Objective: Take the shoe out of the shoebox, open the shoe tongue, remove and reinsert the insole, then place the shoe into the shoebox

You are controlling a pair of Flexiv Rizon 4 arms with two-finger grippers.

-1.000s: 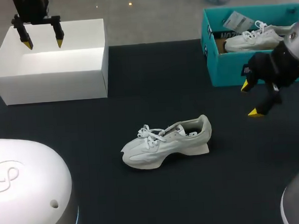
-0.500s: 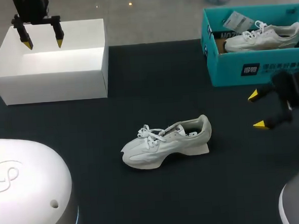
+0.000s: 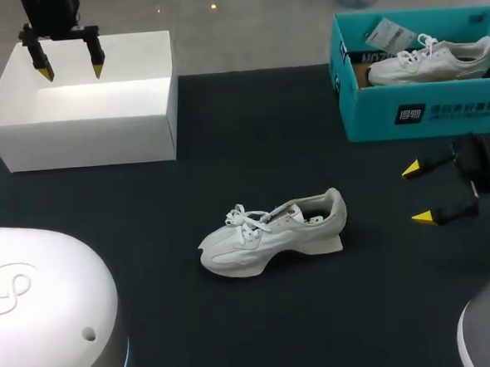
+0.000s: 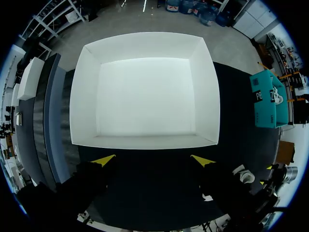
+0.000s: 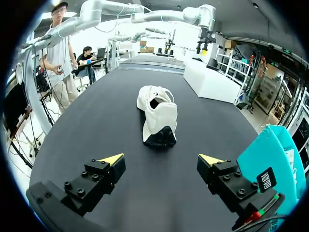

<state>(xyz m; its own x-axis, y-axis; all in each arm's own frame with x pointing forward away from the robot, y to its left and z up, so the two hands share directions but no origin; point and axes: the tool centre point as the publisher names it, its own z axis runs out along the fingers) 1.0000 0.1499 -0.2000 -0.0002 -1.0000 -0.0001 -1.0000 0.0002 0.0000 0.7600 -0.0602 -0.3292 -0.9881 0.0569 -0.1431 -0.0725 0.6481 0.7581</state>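
Shoe (image 3: 273, 232): white sneaker standing on its sole near the middle of the tabletop (image 3: 236, 317), toe towards the left edge, heel towards the right edge, laces loose, well apart from both grippers.
White box (image 3: 82, 102): open-topped, at the far left corner of the tabletop.
Left gripper (image 3: 72, 73): hangs above the white box's near wall, fingers spread, holding nothing.
Teal shoebox (image 3: 419, 110): at the far right corner, with a second white shoe (image 3: 429, 60) inside.
Right gripper (image 3: 416, 194): near the right edge, just nearward of the teal shoebox, fingers spread and pointed at the shoe's heel (image 5: 157, 135), holding nothing.
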